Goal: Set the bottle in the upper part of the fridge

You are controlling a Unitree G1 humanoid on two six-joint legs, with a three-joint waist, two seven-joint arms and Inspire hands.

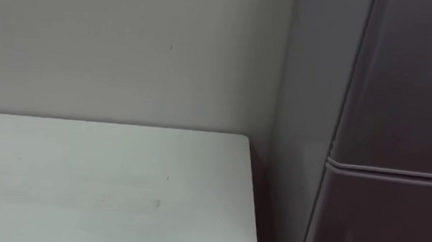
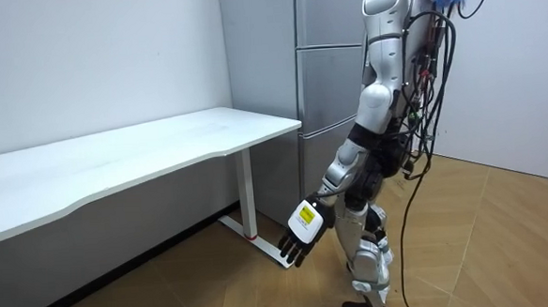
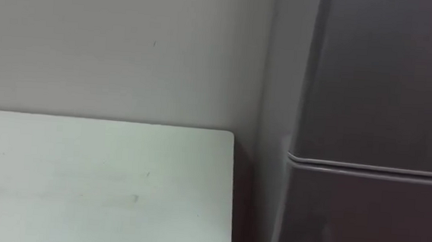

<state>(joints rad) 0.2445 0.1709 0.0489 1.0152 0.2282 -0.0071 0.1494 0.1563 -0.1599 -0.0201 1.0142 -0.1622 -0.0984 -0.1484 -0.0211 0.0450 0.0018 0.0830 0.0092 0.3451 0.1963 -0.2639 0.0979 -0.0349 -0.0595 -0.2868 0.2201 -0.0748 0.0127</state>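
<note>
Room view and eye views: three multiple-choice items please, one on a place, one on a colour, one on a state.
1. Where does the fridge stand?
A) right beside the end of the table
B) across the room from the table
C) under the table

2. What colour is the table top?
A) black
B) white
C) red

3. How is the robot's left hand?
A) curled round a bottle
B) pressed flat on the table
C) hanging low at its side, fingers relaxed, holding nothing

Answers:
1 A, since the eye views show the table's corner next to the fridge's side.
2 B, since the top is plain white in every view.
3 C, since in the room view the hand hangs beside the leg, empty.
</note>
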